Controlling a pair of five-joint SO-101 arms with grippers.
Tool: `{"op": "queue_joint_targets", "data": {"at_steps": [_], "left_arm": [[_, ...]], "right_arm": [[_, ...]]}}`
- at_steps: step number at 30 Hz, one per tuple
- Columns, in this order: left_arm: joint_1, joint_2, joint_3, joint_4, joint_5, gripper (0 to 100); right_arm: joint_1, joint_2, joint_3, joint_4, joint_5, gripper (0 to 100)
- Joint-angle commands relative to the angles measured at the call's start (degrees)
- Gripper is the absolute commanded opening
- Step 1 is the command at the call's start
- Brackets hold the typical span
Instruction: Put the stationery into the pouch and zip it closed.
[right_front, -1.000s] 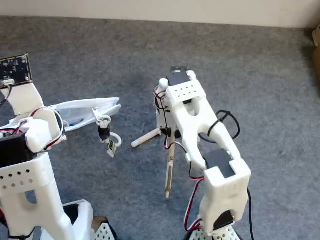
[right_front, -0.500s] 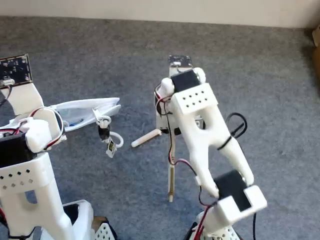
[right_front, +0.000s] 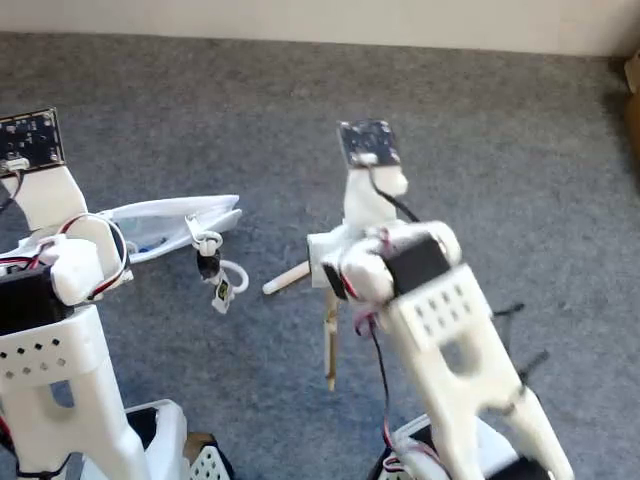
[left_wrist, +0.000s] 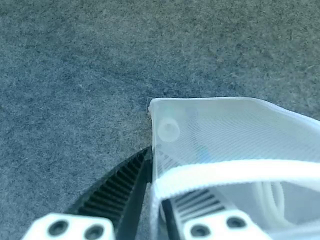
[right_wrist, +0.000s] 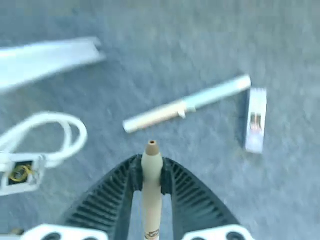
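The left fingers (left_wrist: 150, 172) are nearly closed, pinching the corner edge of the white mesh pouch (right_front: 170, 225), which is held up above the grey worktop (right_front: 500, 130) with its mouth turned toward the right arm. Through the mesh, something blue shows inside. Just off the pouch's mouth is a white cord loop (right_front: 222, 280) with a small tag. Farther out from the pouch, a white pen (right_front: 288, 277) rests flat on the worktop, angled with its near end toward the cord. Beyond it, on the side away from the pouch, the right fingers (right_wrist: 151, 175) are closed tight around a tan pen (right_front: 330, 345), gripping it partway down the barrel, with the tip sticking out past them toward the white pen. A small white block (right_wrist: 255, 119) lies just beside the white pen's far end, away from the pouch.

Over the last second the right arm has lifted its gripper higher above the worktop, and the tan pen has shifted a little closer to the pouch. The pouch, cord, white pen and left arm have not moved.
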Motion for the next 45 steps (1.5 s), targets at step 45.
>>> {"op": "queue_joint_targets", "data": {"at_steps": [45], "left_arm": [[-0.1, -0.2, 0.4, -1.8, -0.3, 1]], "right_arm": [[-12.3, -29.1, 19.6, -70.3, 1.5, 0.5]]}}
